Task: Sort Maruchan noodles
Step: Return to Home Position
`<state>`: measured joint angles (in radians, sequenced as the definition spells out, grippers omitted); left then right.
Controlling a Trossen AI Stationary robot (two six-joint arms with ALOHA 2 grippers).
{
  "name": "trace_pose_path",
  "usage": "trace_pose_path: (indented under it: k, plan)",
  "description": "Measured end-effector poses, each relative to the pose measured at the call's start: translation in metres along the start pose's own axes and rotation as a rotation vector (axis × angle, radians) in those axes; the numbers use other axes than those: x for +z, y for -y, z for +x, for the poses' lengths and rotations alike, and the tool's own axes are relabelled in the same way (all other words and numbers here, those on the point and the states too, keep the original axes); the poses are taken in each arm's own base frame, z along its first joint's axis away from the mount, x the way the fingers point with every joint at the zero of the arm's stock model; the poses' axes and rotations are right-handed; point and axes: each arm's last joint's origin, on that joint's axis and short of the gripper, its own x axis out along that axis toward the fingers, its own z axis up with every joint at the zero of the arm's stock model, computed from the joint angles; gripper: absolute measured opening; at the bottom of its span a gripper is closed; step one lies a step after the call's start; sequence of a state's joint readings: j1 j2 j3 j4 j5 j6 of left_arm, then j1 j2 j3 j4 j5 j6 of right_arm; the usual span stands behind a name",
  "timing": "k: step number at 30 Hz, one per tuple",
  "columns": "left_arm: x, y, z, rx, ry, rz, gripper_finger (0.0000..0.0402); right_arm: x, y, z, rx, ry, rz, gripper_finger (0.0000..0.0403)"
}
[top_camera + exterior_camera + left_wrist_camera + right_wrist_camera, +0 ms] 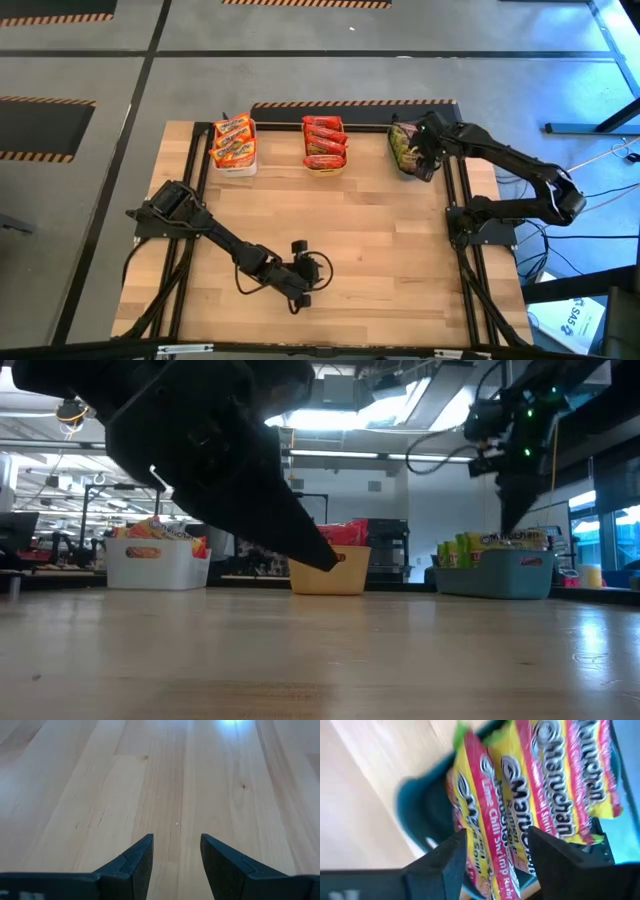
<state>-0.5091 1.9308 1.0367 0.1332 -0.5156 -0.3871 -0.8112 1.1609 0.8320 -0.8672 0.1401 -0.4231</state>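
1. the maruchan noodles [325, 143] all lie in three bins lined along the far edge of the table [380, 240]. orange-yellow packs [233, 142] are in the white bin [155, 570] toward the far left corner. red packs [350, 532] are in the orange bin [345, 582] at the middle of that edge. green-yellow packs [510, 790] are in the blue bin [500, 578] near the far right corner.
2. no pack shows loose on the bare wood, so the sorting looks finished and only the retreat home is left.
3. the right gripper [497, 837] hangs over the blue bin. its fingers [445, 855] are part open with nothing pinched, and the green-yellow packs stand on edge just beyond the tips.
4. to leave well, i would raise it straight up first, until the tips are above the bin's rim and the packs' upper edges. only then would i swing it back toward the table's right edge. a sideways pull from this height could snag a crinkly wrapper or shove the bin's wall.
5. the fingers are best kept apart through the lift, so that no wrapper gets caught and carried out.
6. the left gripper [176, 840] waits low over bare wood by the middle of the near edge, well apart from the bins. its jaws stand at a moderate gap and are empty. it only needs to fold back without scraping the wood.
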Motion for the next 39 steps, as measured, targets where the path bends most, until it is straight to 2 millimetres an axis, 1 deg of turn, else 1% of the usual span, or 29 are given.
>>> trace_pose_path:
  k: [3, 5, 7, 9, 11, 13, 14, 19, 22, 24, 26, 29, 33, 36, 39]
  plan:
    - [0.003, 0.001, 0.0, -0.012, 0.028, -0.017, 0.0158, 0.008, 0.004, -0.015, 0.054, 0.045, 0.046, 0.0199]
    - [0.006, 0.002, 0.0, -0.022, 0.051, -0.034, 0.0158, 0.013, 0.005, -0.024, 0.125, 0.094, 0.089, 0.0199]
    - [0.007, 0.003, 0.0, -0.039, 0.062, -0.041, 0.0158, 0.018, 0.001, -0.03, 0.241, 0.176, 0.125, 0.0196]
    - [0.009, 0.004, 0.0, -0.039, 0.085, -0.049, 0.0158, 0.025, -0.008, -0.034, 0.363, 0.287, 0.144, 0.019]
    - [0.011, 0.001, 0.0, -0.015, 0.099, -0.048, 0.0158, 0.031, -0.02, -0.036, 0.466, 0.382, 0.131, 0.0181]
    - [0.015, -0.003, -0.003, -0.004, 0.092, -0.023, 0.0158, 0.037, -0.036, -0.039, 0.515, 0.454, 0.099, 0.017]
    - [0.02, -0.006, -0.006, -0.006, 0.103, -0.024, 0.0157, 0.04, -0.045, -0.039, 0.523, 0.478, 0.082, 0.0163]
    - [0.052, -0.027, -0.038, -0.008, 0.145, 0.021, 0.014, 0.045, -0.088, -0.041, 0.503, 0.547, 0.001, 0.0122]
    - [0.059, -0.044, -0.052, -0.006, 0.173, 0.042, 0.012, 0.044, -0.11, -0.039, 0.496, 0.596, -0.027, 0.0096]
    - [0.056, -0.057, -0.061, -0.021, 0.175, 0.034, 0.0104, 0.043, -0.122, -0.039, 0.508, 0.638, -0.032, 0.0077]
    - [0.049, -0.068, -0.068, -0.048, 0.197, 0.007, 0.0086, 0.04, -0.134, -0.037, 0.532, 0.663, -0.033, 0.0059]
    - [0.037, -0.082, -0.084, -0.118, 0.286, -0.032, 0.0058, 0.034, -0.149, -0.032, 0.582, 0.696, -0.036, 0.0033]
    - [0.015, -0.102, -0.101, -0.139, 0.389, -0.073, 0.0023, 0.025, -0.163, -0.029, 0.617, 0.718, -0.031, 0.0006]
    - [-0.002, -0.114, -0.112, -0.147, 0.46, -0.106, 0.0005, 0.017, -0.171, -0.029, 0.6, 0.748, -0.017, 0.0003]
    - [-0.018, -0.125, -0.121, -0.153, 0.496, -0.133, 0.0003, 0.011, -0.178, -0.033, 0.592, 0.785, -0.023, 0.0007]
